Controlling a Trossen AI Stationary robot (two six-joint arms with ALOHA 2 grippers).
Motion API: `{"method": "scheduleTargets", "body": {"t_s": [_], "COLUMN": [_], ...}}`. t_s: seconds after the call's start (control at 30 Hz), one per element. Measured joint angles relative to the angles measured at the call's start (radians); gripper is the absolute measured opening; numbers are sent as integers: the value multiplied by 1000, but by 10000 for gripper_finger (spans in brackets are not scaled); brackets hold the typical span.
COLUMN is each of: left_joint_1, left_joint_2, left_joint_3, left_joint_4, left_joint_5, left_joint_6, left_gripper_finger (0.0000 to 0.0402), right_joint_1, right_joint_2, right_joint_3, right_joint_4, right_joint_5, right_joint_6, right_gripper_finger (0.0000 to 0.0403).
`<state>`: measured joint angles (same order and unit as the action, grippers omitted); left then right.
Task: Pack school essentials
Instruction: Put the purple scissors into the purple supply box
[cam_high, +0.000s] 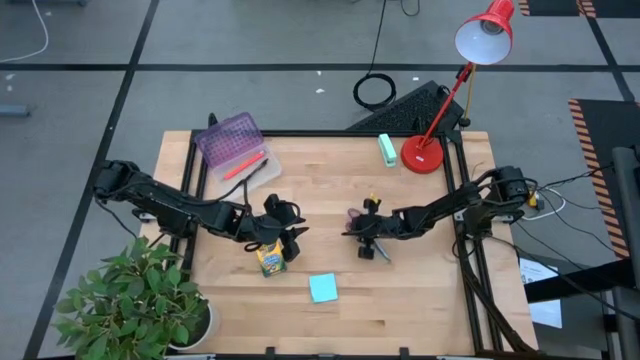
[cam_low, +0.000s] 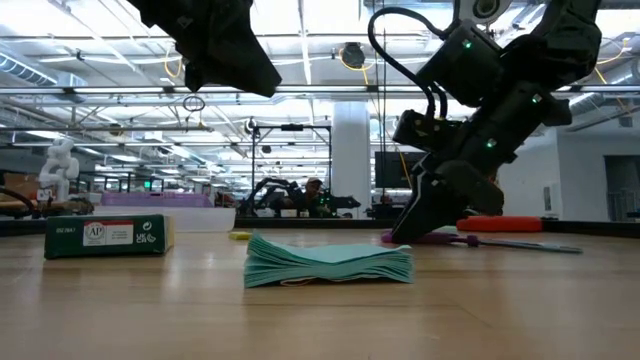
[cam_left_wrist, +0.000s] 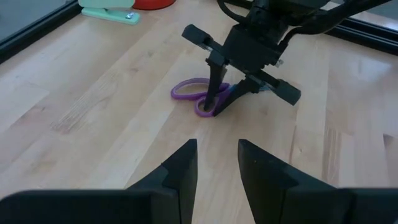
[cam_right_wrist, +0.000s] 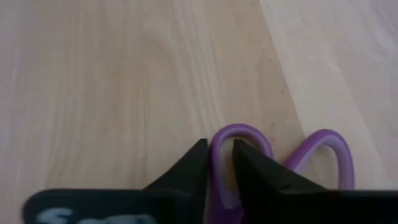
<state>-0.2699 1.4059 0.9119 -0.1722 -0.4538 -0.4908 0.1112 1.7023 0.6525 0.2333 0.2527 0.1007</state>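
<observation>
My right gripper (cam_right_wrist: 217, 163) is down on the table (cam_high: 420, 290) near its middle, fingers pinched on one loop of the purple-handled scissors (cam_left_wrist: 198, 99), which lie flat on the wood. My left gripper (cam_left_wrist: 216, 163) hangs high above the crayon box (cam_high: 271, 260) toward the left side, fingers slightly apart and empty, with the light-blue sticky-note pad (cam_high: 322, 288) nearer the front edge. The box's green side carries a round "AP" seal (cam_low: 94, 233); its other print I cannot read.
</observation>
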Motion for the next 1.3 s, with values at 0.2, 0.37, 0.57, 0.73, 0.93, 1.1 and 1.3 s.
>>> {"method": "scheduleTargets", "body": {"t_s": [0.2, 0.37, 0.57, 0.73, 0.93, 1.1, 1.3], "left_joint_1": [0, 0, 0, 0, 0, 0, 0], "left_joint_2": [0, 0, 0, 0, 0, 0, 10], "left_joint_3": [0, 0, 0, 0, 0, 0, 1], "left_joint_4": [0, 0, 1, 2, 3, 20, 54], "left_joint_5": [0, 0, 0, 0, 0, 0, 0], "left_joint_6": [0, 0, 13, 16, 17, 20, 60], "left_gripper_finger": [118, 118, 118, 118, 118, 118, 118], "right_joint_1": [0, -1, -2, 0, 3, 5, 14], "right_joint_2": [0, 0, -13, -69, -137, -142, -143], "right_joint_3": [0, 0, -1, -5, -6, -6, -5], "right_joint_4": [-10, -13, -31, -71, -94, -96, -88], "right_joint_5": [-3, -23, -64, -115, -191, -235, -252], "right_joint_6": [-15, -28, -34, -38, -38, -48, -63], "right_gripper_finger": [10, 16, 14, 14, 14, 14, 13]}}
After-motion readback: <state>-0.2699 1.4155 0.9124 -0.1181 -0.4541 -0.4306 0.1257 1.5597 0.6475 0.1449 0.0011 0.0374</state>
